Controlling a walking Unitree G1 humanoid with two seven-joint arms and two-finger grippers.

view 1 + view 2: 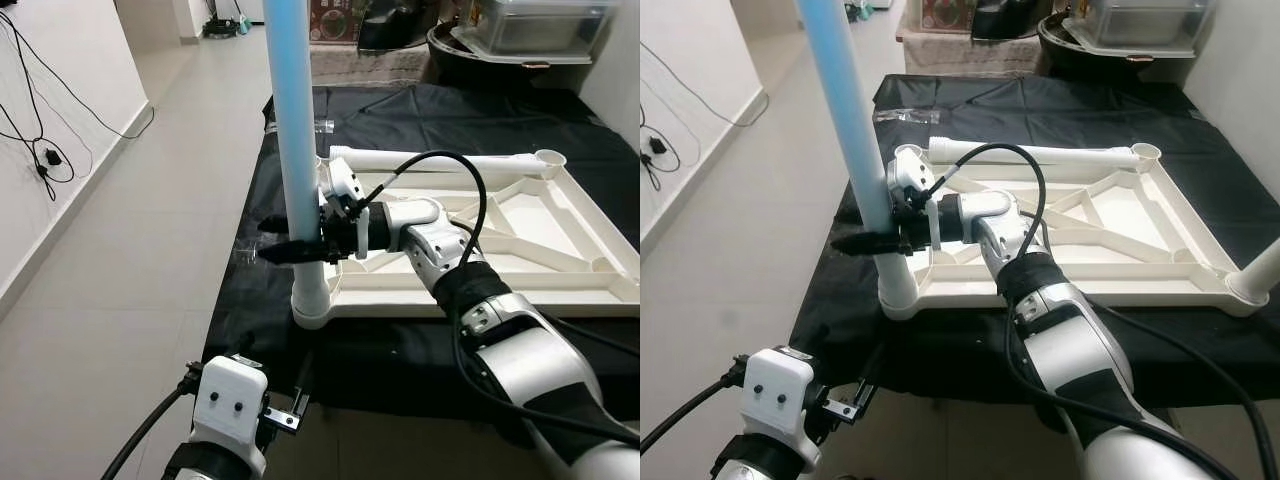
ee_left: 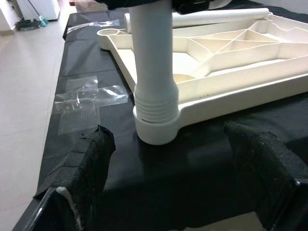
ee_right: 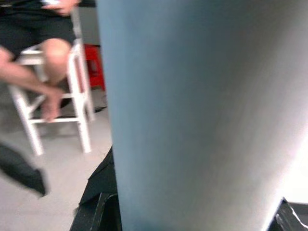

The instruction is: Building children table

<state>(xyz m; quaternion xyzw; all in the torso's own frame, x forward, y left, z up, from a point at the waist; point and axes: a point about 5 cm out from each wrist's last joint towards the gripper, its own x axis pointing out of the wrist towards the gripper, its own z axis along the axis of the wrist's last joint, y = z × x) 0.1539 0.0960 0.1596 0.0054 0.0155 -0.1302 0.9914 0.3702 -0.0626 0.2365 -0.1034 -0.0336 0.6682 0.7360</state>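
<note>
While its top is cut off, pale blue plastic leg tube [image 1: 295,130] is seated upright in upturned white tabletop [image 1: 520,235] corner socket | clamped by right gripper [image 1: 290,248] | left gripper [image 2: 173,168] held open near socket, nothing gripped.

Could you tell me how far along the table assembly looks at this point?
Early stage. The white tabletop lies upside down on the black cloth. In hand: the right gripper is shut on the light blue leg, which stands upright in the near corner socket. Left to do: a white leg lies loose across the tabletop, and the far socket is empty. The left gripper waits open nearby.
</note>
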